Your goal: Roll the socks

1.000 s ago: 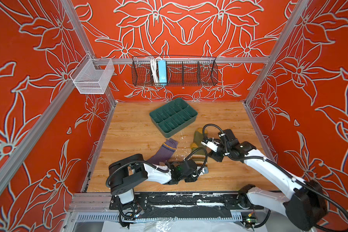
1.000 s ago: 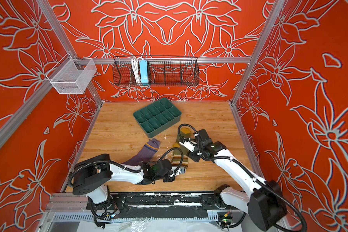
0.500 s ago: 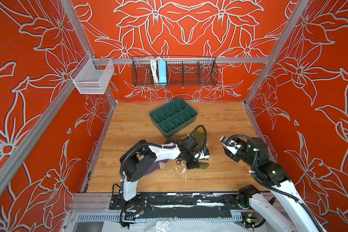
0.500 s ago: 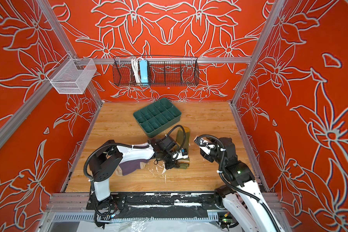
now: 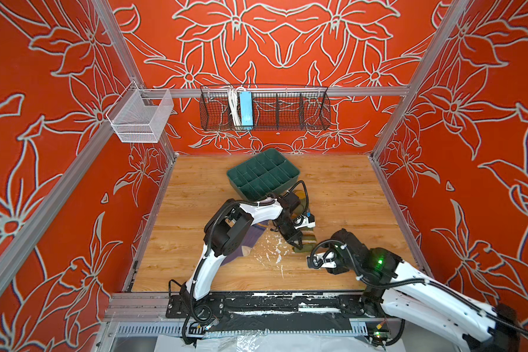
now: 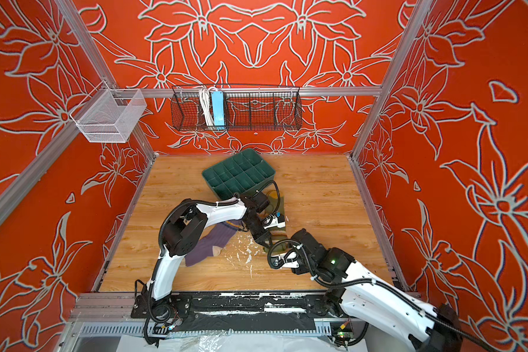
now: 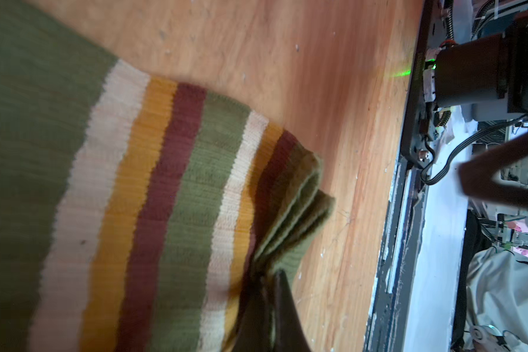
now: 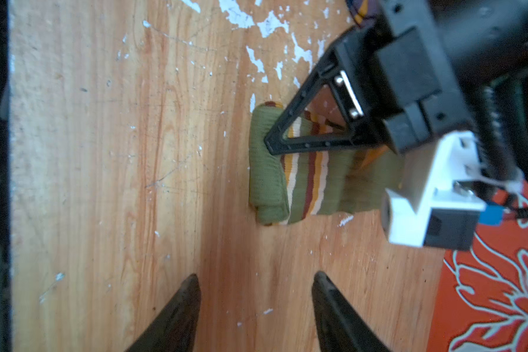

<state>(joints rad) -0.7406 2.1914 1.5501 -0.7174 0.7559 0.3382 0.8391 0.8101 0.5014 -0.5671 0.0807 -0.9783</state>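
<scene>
Your left pincer (image 8: 269,144) is clamped on the olive sock (image 8: 305,183) at its folded near end.
Your right pincer (image 8: 255,279) hangs apart, empty, just nearer and right of it.

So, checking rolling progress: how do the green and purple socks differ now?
The green sock is olive with cream, yellow and maroon stripes; the purple sock has a beige heel. The green sock has one end folded over, pinched by the left gripper; the purple sock lies flat, untouched. Both rest on the table.

Tray (image 6: 238,173) — behind the socks (image 6: 209,243)
</scene>
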